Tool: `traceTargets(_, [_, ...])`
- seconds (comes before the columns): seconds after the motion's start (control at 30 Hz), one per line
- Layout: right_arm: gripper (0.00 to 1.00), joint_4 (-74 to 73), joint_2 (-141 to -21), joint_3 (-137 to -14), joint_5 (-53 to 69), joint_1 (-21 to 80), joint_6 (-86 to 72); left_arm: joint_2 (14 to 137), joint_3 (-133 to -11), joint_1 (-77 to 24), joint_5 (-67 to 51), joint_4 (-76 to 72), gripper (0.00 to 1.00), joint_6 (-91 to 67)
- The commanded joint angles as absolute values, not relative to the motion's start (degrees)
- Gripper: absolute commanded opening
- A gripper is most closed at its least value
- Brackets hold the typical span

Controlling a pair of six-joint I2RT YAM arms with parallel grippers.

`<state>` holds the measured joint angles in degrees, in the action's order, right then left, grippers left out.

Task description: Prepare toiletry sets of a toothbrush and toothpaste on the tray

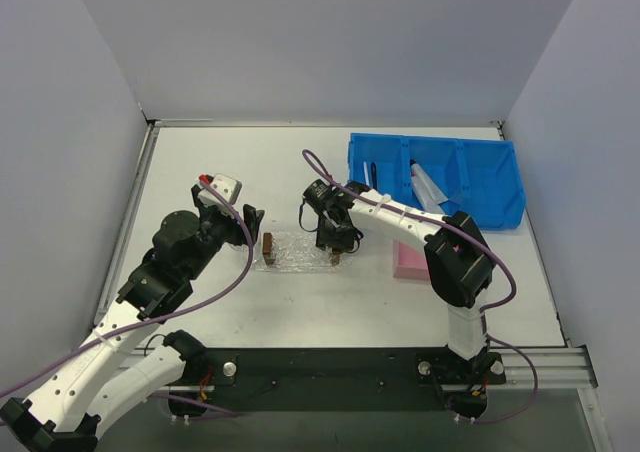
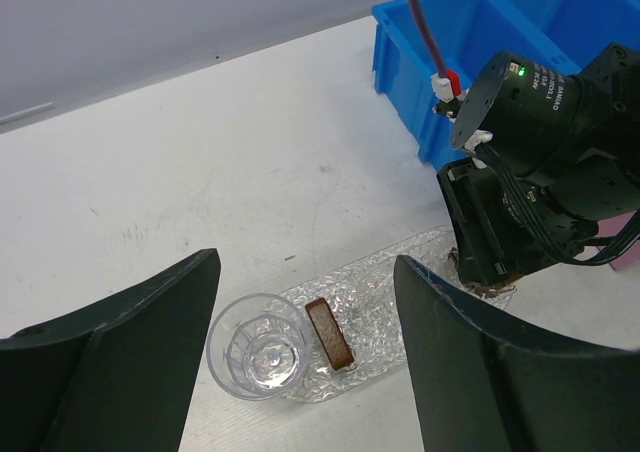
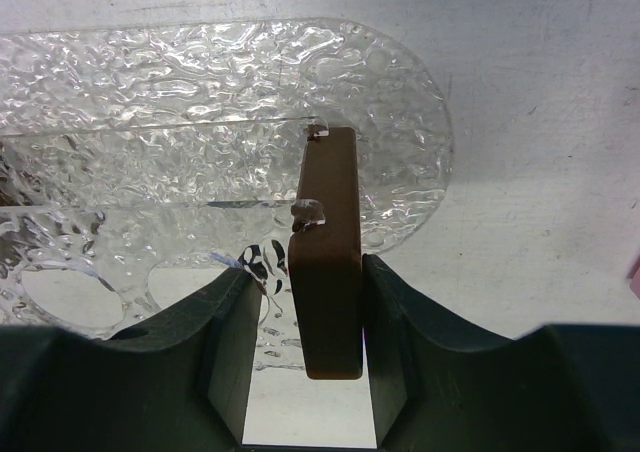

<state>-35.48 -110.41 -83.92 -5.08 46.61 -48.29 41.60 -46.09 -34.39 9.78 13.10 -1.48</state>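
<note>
Tray (image 1: 298,255) is clear and hard to trace from overhead, mostly glare on the table (image 1: 250,162). It lies between the two grippers, with its long axis left to right. Right end of the tray is covered overhead by the right gripper (image 1: 336,246). Toothpaste (image 1: 428,185) shows only as a pale tapered shape in an inner compartment of the blue bin (image 1: 480,187), and its detail is too small to read. Pink box (image 1: 408,261) is half hidden under the right forearm. Right arm reaches left across the table with its wrist pitched down. Its fingers (image 3: 232,344) are closed about halfway on an upright brown block (image 3: 330,262) at the tray's rounded right end. Whether the block's foot touches the tray cannot be told. Left arm is bent at the elbow, and the left gripper (image 2: 305,272) is spread wide and holding nothing. It hangs over the tray's left end, above a clear cup (image 2: 262,350) and a second brown block (image 2: 328,333) that stands just beside the cup.
</note>
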Motion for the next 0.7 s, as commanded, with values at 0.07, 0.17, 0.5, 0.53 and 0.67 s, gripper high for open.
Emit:
traceTargets(0.07, [0.01,-36.0,-111.4,-86.3,-5.7,47.1,-49.9,40.8,-46.8,-33.9,8.8,11.3,0.81,-2.3])
traceTargets(0.17, [0.01,-35.9,-111.6,-86.7,-5.3,47.0,-50.0,40.7,-46.8,-33.8,8.7,11.3,0.81,-2.3])
traceTargets(0.5, [0.01,-35.6,-112.2,-87.1,-4.7,47.1,-50.3,40.9,-46.8,-33.6,8.4,11.2,0.81,-2.4])
traceTargets(0.53, [0.01,-35.6,-112.4,-87.1,-4.7,47.2,-50.3,40.9,-46.8,-33.7,8.4,11.2,0.81,-2.4])
traceTargets(0.67, [0.01,-35.5,-112.6,-87.1,-4.4,47.1,-50.4,40.9,-46.9,-33.6,8.3,11.2,0.81,-2.5])
